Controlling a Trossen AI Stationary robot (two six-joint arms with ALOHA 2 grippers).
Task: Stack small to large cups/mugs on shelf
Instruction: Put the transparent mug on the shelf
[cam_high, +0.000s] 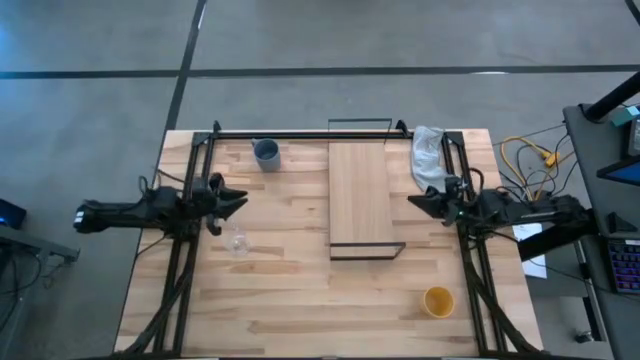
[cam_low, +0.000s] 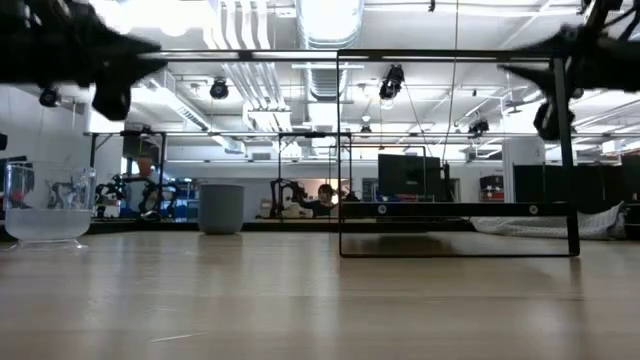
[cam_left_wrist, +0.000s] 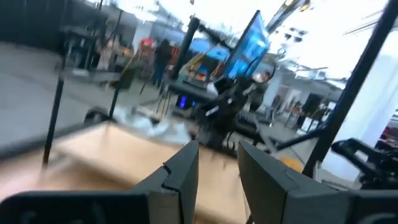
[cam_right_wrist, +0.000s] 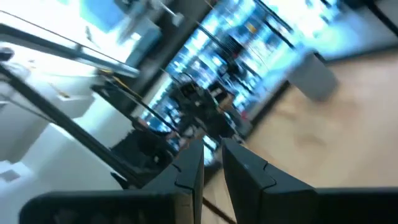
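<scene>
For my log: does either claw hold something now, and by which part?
Nothing is held. The left claw and the right claw are both raised above the table, empty.

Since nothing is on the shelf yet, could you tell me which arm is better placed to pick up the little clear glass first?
Probably the left. Its hand hangs just beside the clear glass on the table's left side, while the right hand waits beyond the shelf, which lies between it and the glass.

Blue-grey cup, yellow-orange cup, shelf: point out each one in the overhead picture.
blue-grey cup (cam_high: 266, 153): high view, on its open mouth.
yellow-orange cup (cam_high: 438, 300): high view, on its inside, seen from above.
shelf (cam_high: 359, 195): high view, on the bare middle of its light-wood board.
</scene>
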